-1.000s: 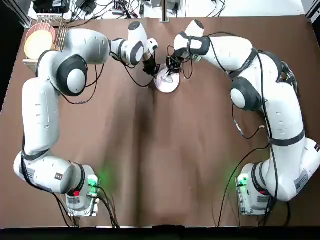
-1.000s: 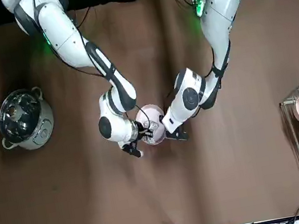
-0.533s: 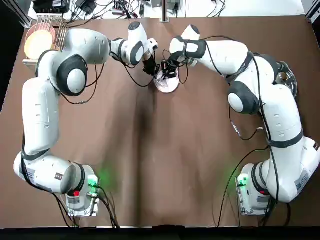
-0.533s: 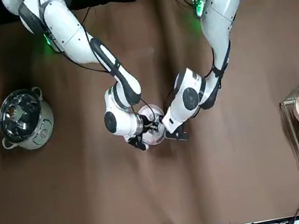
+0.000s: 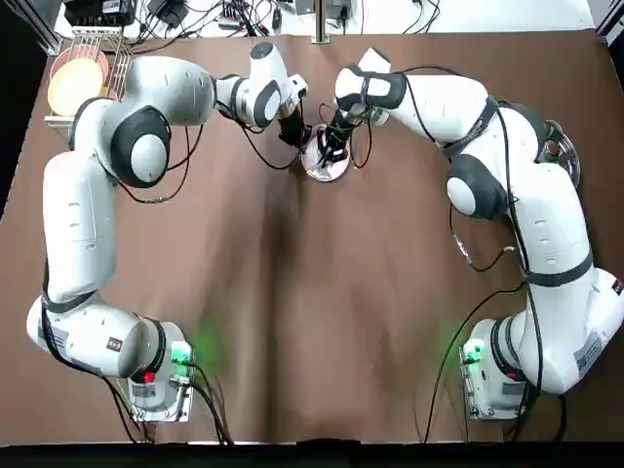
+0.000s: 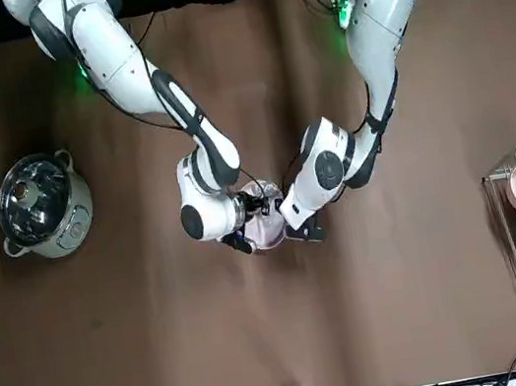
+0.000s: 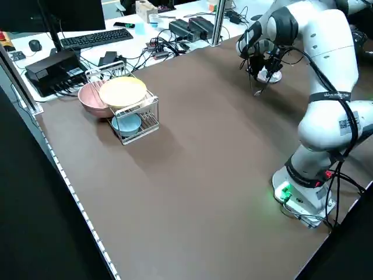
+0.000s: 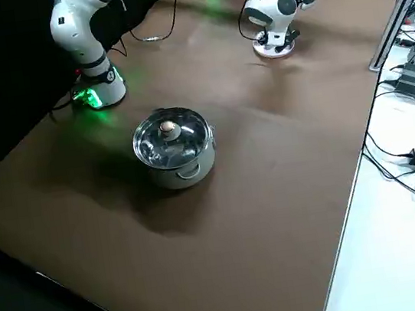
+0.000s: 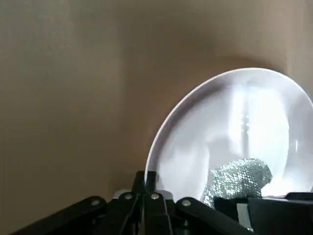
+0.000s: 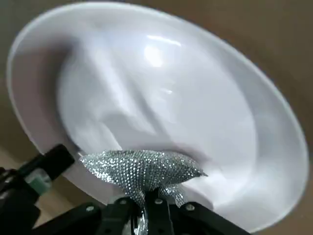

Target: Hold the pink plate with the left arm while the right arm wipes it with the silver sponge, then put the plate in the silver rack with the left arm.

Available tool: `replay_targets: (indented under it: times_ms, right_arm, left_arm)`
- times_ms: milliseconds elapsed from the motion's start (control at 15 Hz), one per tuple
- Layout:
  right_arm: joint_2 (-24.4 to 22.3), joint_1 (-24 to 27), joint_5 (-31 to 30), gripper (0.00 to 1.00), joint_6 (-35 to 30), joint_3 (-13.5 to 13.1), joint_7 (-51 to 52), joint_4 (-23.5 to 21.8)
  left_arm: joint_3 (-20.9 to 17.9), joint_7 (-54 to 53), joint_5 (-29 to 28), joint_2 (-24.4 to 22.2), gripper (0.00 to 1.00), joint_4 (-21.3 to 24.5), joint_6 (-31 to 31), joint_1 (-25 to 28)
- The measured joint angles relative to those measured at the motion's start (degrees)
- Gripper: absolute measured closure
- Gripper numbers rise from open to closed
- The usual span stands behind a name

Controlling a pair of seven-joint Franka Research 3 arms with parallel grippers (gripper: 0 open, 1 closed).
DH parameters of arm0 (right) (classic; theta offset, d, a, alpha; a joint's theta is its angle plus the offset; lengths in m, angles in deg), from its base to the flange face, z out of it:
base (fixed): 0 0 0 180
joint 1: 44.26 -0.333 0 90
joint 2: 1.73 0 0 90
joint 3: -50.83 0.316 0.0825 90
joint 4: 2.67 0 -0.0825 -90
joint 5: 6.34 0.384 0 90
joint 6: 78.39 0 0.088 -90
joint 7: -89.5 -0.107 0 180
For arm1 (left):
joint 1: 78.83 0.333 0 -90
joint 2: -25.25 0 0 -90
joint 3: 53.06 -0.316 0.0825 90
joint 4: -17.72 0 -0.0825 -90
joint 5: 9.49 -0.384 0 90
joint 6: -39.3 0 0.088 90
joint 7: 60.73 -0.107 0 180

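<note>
The pink plate point(image 5: 330, 166) rests on the brown table at the far middle. My left gripper point(image 5: 298, 139) is shut on its rim; the left wrist view shows the fingers point(image 9: 146, 182) pinching the plate's point(image 9: 234, 122) edge. My right gripper point(image 5: 332, 148) is shut on the silver sponge point(image 10: 142, 169) and presses it against the plate's point(image 10: 166, 93) inner face. The sponge point(image 9: 238, 177) also shows in the left wrist view. The silver rack point(image 5: 121, 68) stands at the far left corner, away from both arms.
The rack point(image 7: 145, 119) holds an orange-yellow dish point(image 7: 122, 91), a pink dish point(image 7: 91, 100) and a teal bowl point(image 7: 127, 124). A steel pot with a glass lid point(image 6: 40, 206) stands on the robot's right side. Cables and electronics lie beyond the table's far edge.
My right gripper with the sponge has slid a short way across the plate and back. The left gripper and the plate have stayed put.
</note>
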Motion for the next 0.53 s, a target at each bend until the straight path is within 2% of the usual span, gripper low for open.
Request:
replay_targets:
  times_ms: [333, 533]
  right_arm:
    - [-0.02, 0.70, -0.68, 0.91, -2.55, -0.38, 0.01, -0.01]
    - [-0.28, 0.89, -1.50, 0.91, -2.54, -2.18, 0.01, 0.07]
  left_arm:
    - [0.00, 0.00, 0.00, 0.00, 0.97, 0.00, 0.00, 0.00]
    - [0.00, 0.00, 0.00, 0.00, 0.97, 0.00, 0.00, 0.00]
